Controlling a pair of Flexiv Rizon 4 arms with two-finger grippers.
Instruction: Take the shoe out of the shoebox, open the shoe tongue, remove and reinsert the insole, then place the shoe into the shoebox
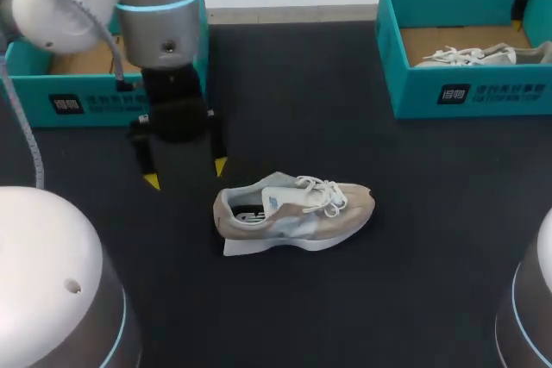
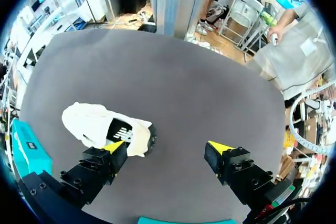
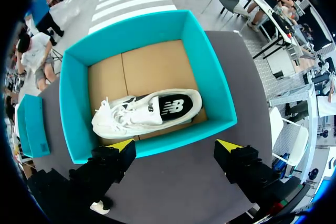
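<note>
Hovering beside beige suede sneaker [image 1: 293,213], left gripper [image 1: 185,174] gapes empty | right gripper [image 3: 175,145] gapes empty above teal cardboard shoebox [image 3: 71,108]

Beige shoe [image 1: 293,213] outside teal shoebox [image 1: 86,92]

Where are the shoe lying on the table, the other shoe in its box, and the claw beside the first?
Beige shoe [image 1: 293,213], head view, its side panel.
White boxed shoe [image 3: 147,111], right wrist view, its tongue.
Left gripper [image 1: 186,173], head view, midway between its yellow tips.
</note>
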